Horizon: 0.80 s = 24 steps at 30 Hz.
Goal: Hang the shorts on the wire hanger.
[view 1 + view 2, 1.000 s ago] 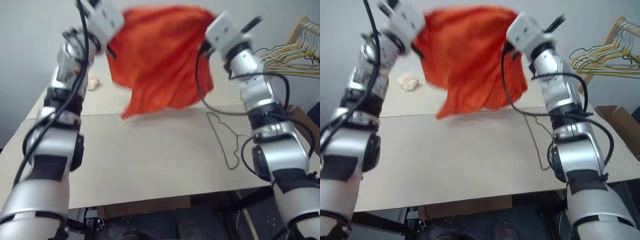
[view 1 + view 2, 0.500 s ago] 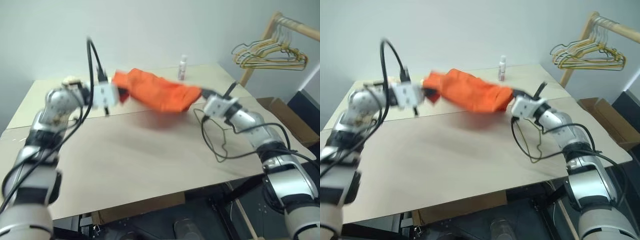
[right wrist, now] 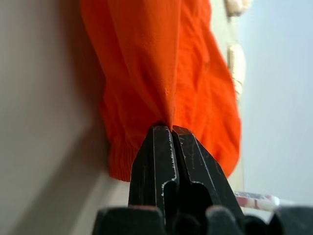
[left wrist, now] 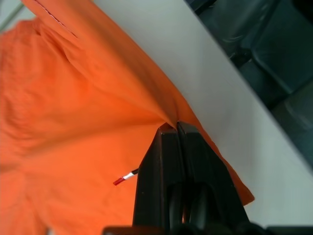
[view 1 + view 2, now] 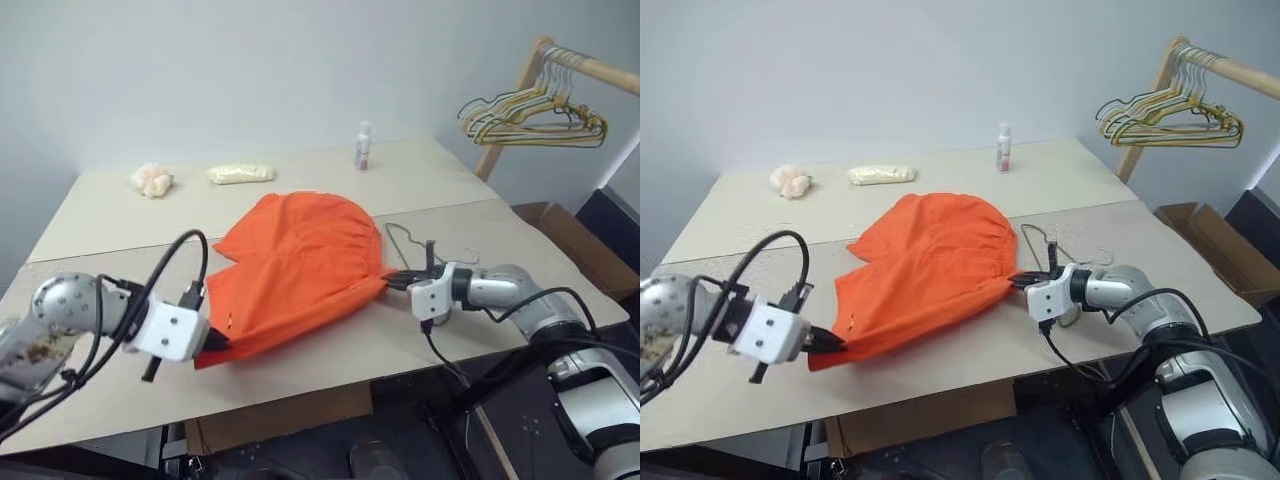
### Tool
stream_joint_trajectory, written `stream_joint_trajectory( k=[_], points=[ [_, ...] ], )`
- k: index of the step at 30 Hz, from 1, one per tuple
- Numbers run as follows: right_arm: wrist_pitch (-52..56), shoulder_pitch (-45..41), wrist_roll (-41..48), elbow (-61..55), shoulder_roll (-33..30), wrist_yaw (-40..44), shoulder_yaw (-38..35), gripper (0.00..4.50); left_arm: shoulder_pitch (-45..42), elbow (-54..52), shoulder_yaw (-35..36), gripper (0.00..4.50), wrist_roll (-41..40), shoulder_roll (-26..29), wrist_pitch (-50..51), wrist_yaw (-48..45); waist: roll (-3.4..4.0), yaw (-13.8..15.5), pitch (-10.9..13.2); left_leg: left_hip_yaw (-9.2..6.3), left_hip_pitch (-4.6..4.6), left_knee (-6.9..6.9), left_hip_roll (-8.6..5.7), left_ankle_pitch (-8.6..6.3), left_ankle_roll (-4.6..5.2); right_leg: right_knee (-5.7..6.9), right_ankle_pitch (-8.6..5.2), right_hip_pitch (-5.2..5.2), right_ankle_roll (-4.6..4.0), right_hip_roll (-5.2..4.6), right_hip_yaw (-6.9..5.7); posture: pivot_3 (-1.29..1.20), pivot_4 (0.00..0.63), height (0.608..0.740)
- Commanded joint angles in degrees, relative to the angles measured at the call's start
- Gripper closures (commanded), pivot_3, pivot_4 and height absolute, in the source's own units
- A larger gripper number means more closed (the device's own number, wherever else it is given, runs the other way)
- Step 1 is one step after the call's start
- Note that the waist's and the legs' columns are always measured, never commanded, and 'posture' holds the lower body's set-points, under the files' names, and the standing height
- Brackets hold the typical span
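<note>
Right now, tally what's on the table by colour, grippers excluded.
Orange: 1, the shorts
Olive-yellow: 1, the wire hanger
Pale yellow: 1, oblong packet
Peach: 1, crumpled lump
White: 1, small bottle
Total: 5

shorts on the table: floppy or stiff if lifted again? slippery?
Likely floppy: the shorts lie wrinkled and spread flat between the left tool and right tool. Probably light. Each pinch holds only a fabric edge, so slipping seems possible.
</note>
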Motion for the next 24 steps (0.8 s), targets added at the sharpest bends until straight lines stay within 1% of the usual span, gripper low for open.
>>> stream_joint_trajectory(
  k=[1, 4, 8, 14, 19, 24],
  points=[
    [0.08, 2.92, 0.24, -4.52, -3.78, 0.78, -1.74, 4.5, 3.12, -8.33, 2.83, 4.49, -1.39, -0.01, 7.68, 3.2, 0.0, 0.87, 0.0, 0.0, 0.0, 0.02, 0.0, -0.03, -0.01, -0.02, 0.0, 0.0, 0.0, 0.0, 0.0, -0.18, 0.0, 0.74],
    [0.67, 5.97, 0.13, -7.95, -5.61, 0.46, -2.49, 4.5, 5.95, -11.95, 3.77, 4.49, -1.26, -0.3, 10.54, 4.34, 0.06, 1.32, 0.02, 0.01, 0.0, 0.06, 0.01, -0.05, -0.03, -0.08, 0.0, 0.05, -0.01, 0.01, 0.0, -0.19, 0.0, 0.74],
    [1.9, 10.48, -0.01, -12.31, -7.42, -0.44, -3.47, 4.5, 10.75, -14.45, 5.51, 4.49, -0.95, -0.24, 11.2, 3.9, 0.28, 1.26, 0.01, 0.05, 0.05, 0.04, 0.06, -0.08, -0.07, -0.1, -0.02, 0.1, -0.04, 0.05, 0.02, -0.2, 0.0, 0.74],
    [5.01, 17.87, 2.8, -22.28, -9.59, 0.73, -5.0, 4.5, 12.37, -12.6, 6.39, 4.49, 0.24, -0.74, 9.33, 3.04, 0.31, 1.66, 0.03, 0.07, 0.03, 0.04, 0.07, -0.1, -0.09, -0.13, -0.03, 0.11, -0.06, 0.06, 0.01, -0.21, 0.0, 0.74],
    [7.42, 22.49, 2.69, -27.69, -9.98, 0.59, -6.09, 4.5, 13.84, -12.82, 7.01, 4.49, -1.2, -0.32, 8.81, 0.09, 0.31, 2.25, 0.03, 0.11, 0.03, 0.05, 0.08, -0.11, -0.1, -0.16, -0.04, 0.11, -0.06, 0.06, 0.02, -0.22, 0.0, 0.74],
    [9.58, 26.56, 3.45, -32.62, -10.61, 0.91, -7.4, 4.5, 15.96, -15.88, 9.82, 4.49, -4.0, 0.07, 12.0, -1.62, 0.31, 2.73, 0.04, 0.12, 0.02, 0.05, 0.08, -0.13, -0.1, -0.18, -0.04, 0.1, -0.07, 0.05, 0.01, -0.22, 0.0, 0.74]
  ],
)
